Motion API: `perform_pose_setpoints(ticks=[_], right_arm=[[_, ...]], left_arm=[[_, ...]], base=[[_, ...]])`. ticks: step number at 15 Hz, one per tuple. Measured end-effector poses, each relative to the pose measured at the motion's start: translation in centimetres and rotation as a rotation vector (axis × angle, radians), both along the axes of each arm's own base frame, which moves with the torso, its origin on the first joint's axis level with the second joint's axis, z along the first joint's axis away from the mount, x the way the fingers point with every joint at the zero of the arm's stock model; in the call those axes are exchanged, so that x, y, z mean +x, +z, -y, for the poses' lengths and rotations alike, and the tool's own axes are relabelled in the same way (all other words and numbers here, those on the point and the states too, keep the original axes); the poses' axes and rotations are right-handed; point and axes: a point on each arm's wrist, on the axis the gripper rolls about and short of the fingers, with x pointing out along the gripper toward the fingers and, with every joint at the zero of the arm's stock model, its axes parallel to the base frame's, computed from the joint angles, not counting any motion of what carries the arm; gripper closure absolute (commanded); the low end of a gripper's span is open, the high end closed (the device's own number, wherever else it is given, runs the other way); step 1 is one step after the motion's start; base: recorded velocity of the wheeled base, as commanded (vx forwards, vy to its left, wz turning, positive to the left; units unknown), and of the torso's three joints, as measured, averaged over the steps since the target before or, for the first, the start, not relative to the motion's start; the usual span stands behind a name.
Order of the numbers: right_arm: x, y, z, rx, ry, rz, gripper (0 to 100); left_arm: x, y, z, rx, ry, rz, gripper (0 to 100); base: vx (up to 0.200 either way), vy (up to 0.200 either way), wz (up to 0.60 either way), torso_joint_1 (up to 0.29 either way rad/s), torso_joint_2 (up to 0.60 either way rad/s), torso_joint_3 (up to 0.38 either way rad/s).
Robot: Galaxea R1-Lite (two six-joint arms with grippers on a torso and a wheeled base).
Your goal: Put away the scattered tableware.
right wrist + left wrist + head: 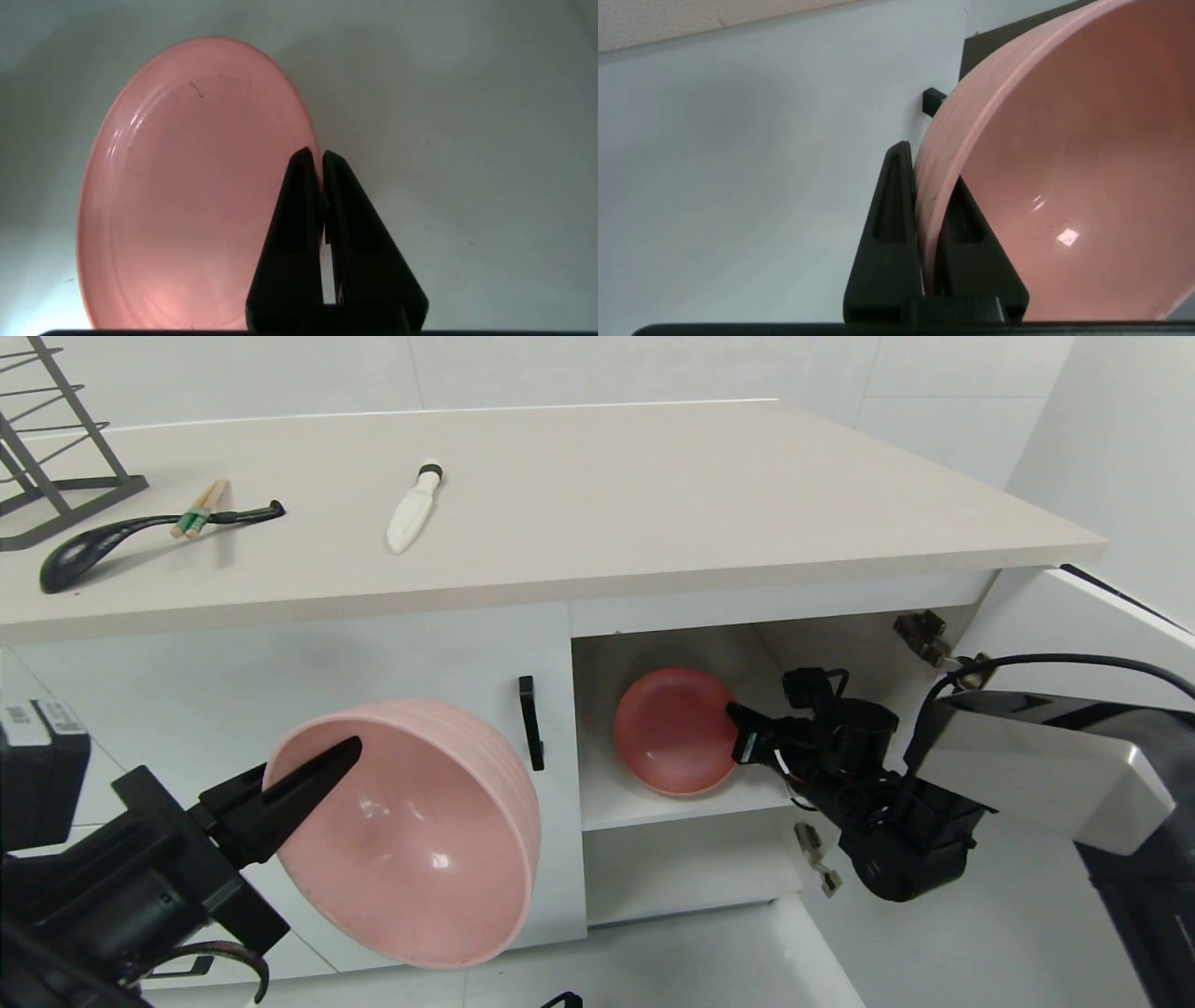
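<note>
1. The left gripper (pixel 926 173) pinches the rim of the pink bowl (pixel 420 840), one finger inside the wall and the other outside it.
2. The pink bowl hangs on its side in front of the cabinet (pixel 233 672), before the closed left door. Its opening faces away from the cabinet, and its rim is just beside the black door handle (pixel 529 723).
3. The right gripper (pixel 316 159) is inside the cabinet's open right-hand compartment. Its fingers are pressed nearly together on the right edge of the pink plate (pixel 672 733).
4. The pink plate stands tilted, almost on edge, in that compartment. Its lower edge is down at the cabinet's upper shelf (pixel 616 812) and its face is turned out toward the opening. Whether it touches the cabinet's back wall cannot be told.
5. The cabinet's right door (pixel 1102 607) is swung open, out past the right arm.
6. On the countertop (pixel 653 495) of the cabinet, towards its left end, lies a black spoon (pixel 103 546). A pair of chopsticks (pixel 199 511) rests across its handle.
7. A white knife (pixel 414 511) with a black end lies nearer the middle of the cabinet's top, well apart from the spoon.
8. A dark wire rack (pixel 47 457) stands at the far left end of the cabinet's top, near the spoon's bowl.
</note>
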Motion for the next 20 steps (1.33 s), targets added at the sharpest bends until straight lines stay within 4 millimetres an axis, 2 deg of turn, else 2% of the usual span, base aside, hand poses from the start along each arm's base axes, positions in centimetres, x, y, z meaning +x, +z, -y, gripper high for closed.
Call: perform_pose_setpoints(ticks=[4,11,12,17,20], right_arm=[[1.7,-1.1,-0.9,0.003,0.003,0.005,100],[2.4,-2.5,-1.7,0.005,0.015,0.013,100],[2.4,-2.6,-1.7,0.004,0.015,0.014,0],[2.8,-2.2,-1.8,0.01,0.01,0.068,0],[2.3,-2.0,-1.6,-0.033,0.014,0.132,0]], left_arm=[[0.0,0.0,-0.1,0.002,0.007,0.004,100],[0.0,0.0,-0.1,0.003,0.009,0.001,100],[0.1,0.0,-0.1,0.004,0.009,0.001,100],[0.1,0.0,-0.1,0.003,0.008,-0.001,100],[0.1,-0.2,-0.1,0.007,0.008,-0.008,100]], base=[[0.0,0.0,0.0,0.0,0.0,0.0],[0.0,0.0,0.0,0.0,0.0,0.0],[0.0,0.0,0.0,0.0,0.0,0.0],[0.0,0.0,0.0,0.0,0.0,0.0],[0.0,0.0,0.0,0.0,0.0,0.0]])
